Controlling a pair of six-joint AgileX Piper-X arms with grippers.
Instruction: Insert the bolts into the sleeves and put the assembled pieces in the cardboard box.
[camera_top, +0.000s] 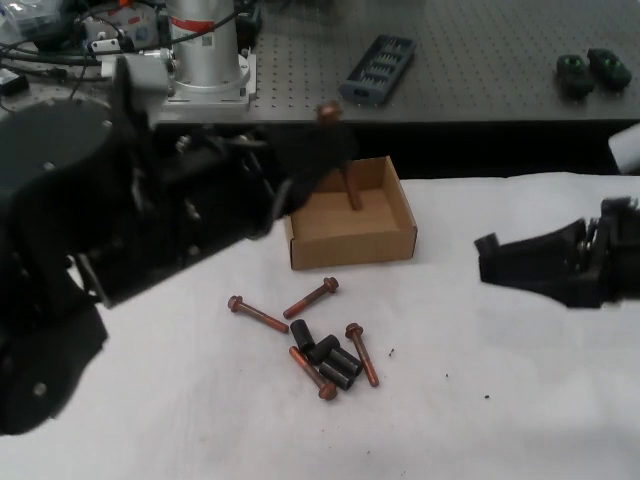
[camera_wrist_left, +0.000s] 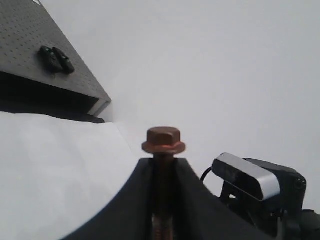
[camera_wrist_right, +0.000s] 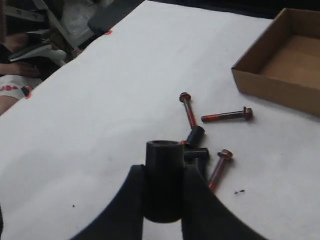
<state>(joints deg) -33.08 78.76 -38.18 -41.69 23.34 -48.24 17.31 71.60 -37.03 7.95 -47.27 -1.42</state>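
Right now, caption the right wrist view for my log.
Right gripper shut on a black sleeve; loose bolts, more sleeves and the cardboard box lie beyond.

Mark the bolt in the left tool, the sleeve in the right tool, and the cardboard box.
held bolt (camera_wrist_left: 163, 140): left wrist view, on its flanged head.
held sleeve (camera_wrist_right: 163, 175): right wrist view, on its side wall below the open end.
cardboard box (camera_top: 350, 245): high view, on its near outer wall.
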